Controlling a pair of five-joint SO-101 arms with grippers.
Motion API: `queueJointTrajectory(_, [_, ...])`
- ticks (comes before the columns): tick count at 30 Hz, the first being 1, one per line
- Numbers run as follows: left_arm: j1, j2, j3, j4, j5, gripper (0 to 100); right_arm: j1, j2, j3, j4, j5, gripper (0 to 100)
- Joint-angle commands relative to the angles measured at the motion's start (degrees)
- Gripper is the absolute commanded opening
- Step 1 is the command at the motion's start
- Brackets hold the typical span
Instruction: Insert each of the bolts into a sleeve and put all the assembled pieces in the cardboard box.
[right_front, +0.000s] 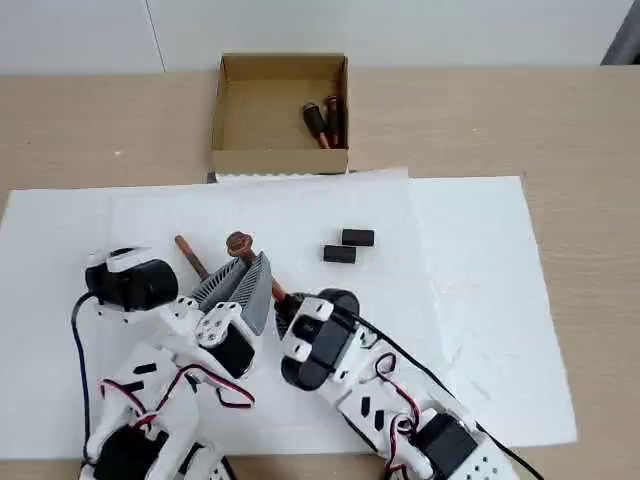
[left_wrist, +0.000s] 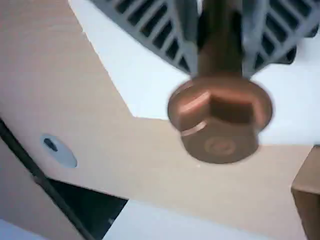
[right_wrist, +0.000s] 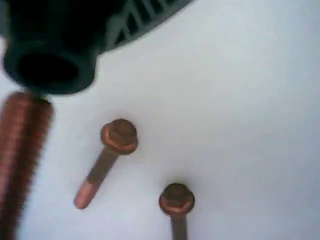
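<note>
My left gripper is shut on a copper bolt, and its grey fingers clamp the shank behind the hex head. The bolt's threaded end sits just beside the mouth of a black sleeve, which my right gripper is shut on. One of that gripper's grey fingers shows behind the sleeve. The right arm's wrist covers this gripper from above. Two loose sleeves lie on the white paper. The cardboard box holds assembled pieces.
A loose bolt lies on the paper left of my left gripper. One more bolt lies on the paper under my left gripper. White paper covers the table's middle, with bare wood around the box.
</note>
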Motion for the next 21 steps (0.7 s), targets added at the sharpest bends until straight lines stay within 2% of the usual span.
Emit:
queueJointTrajectory(1, [0.4, -0.6, -0.5, 0.1, 0.4, 0, -0.7, -0.9, -1.1, -1.6, 0.4, 0.2])
queueJointTrajectory(17, [0.6, -0.4, -0.4, 2.5, 0.2, 0, 0.3, -0.9, -1.6, -1.6, 0.4, 0.2])
queueJointTrajectory(21, [4.7, -0.4, 0.8, 4.4, 0.1, 0, 0.3, -0.9, -1.7, -1.6, 0.4, 0.2])
